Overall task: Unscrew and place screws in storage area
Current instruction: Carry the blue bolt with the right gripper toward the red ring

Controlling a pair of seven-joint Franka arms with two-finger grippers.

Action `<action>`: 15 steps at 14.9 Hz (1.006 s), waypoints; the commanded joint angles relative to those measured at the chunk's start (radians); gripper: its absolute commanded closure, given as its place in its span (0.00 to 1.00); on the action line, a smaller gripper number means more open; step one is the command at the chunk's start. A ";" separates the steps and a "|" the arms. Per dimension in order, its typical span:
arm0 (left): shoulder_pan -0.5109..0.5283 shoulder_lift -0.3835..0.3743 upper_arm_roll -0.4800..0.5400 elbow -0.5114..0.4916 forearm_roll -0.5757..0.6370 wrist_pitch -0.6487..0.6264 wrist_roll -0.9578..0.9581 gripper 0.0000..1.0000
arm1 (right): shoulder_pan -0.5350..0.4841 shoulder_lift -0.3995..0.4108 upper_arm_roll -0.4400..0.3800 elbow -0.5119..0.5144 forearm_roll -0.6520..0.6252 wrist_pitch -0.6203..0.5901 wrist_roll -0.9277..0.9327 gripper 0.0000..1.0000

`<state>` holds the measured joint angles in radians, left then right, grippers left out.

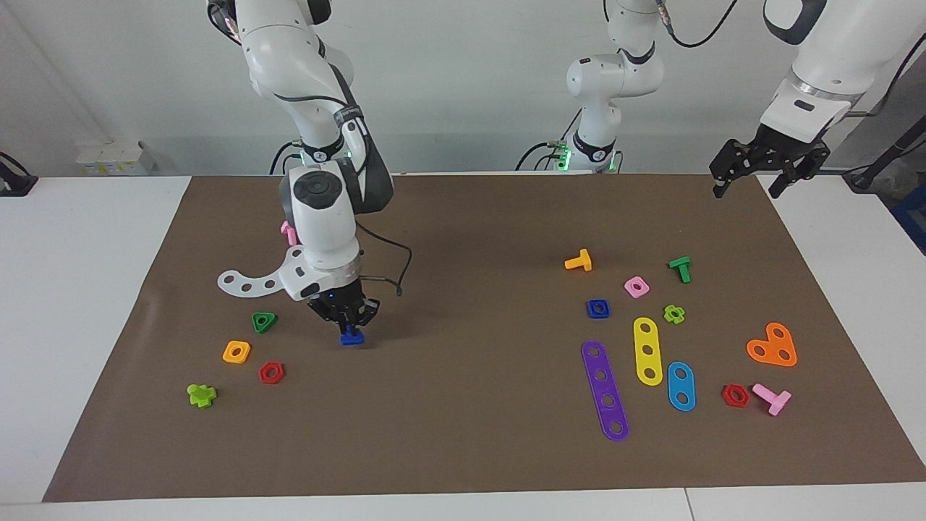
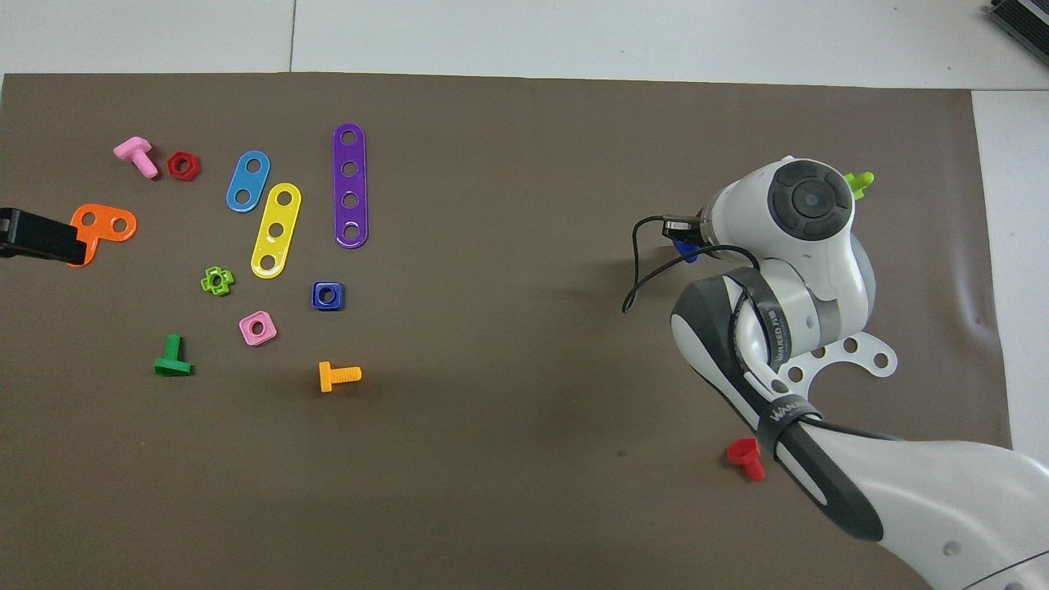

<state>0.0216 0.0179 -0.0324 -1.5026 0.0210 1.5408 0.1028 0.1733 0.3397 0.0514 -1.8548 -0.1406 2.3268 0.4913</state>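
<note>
Dark-blue bolt (image 1: pixel 352 336): pinched in right gripper (image 1: pixel 348 323), head down in the air above mat (image 1: pixel 463 449), toward right arm's end, beside red hex nut (image 1: pixel 271 373). Likely light, stiff, slick plastic; grip best across shaft. Left gripper (image 1: pixel 749 188) waits w/ fingers apart, empty, above mat's edge.

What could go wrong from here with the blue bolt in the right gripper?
1. The right gripper pinches only the top of the blue bolt, low over the mat; a thin grip could let it slip or tip on release.
2. The red hex nut and green triangle nut lie close by, so a sideways move could knock them.
3. The left gripper waits over the mat's edge.
</note>
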 commanded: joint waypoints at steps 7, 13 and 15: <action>0.011 -0.033 -0.004 -0.044 0.000 0.001 -0.005 0.00 | -0.127 -0.051 0.015 -0.107 0.061 0.003 -0.183 1.00; 0.011 -0.033 -0.004 -0.044 0.000 0.001 -0.005 0.00 | -0.166 -0.054 0.015 -0.136 0.094 0.012 -0.218 1.00; 0.011 -0.035 -0.004 -0.044 0.000 0.001 -0.005 0.00 | -0.166 -0.054 0.015 -0.136 0.101 0.014 -0.220 0.66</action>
<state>0.0217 0.0139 -0.0321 -1.5133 0.0210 1.5401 0.1027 0.0235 0.3200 0.0525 -1.9530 -0.0650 2.3275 0.3054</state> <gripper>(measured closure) 0.000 0.806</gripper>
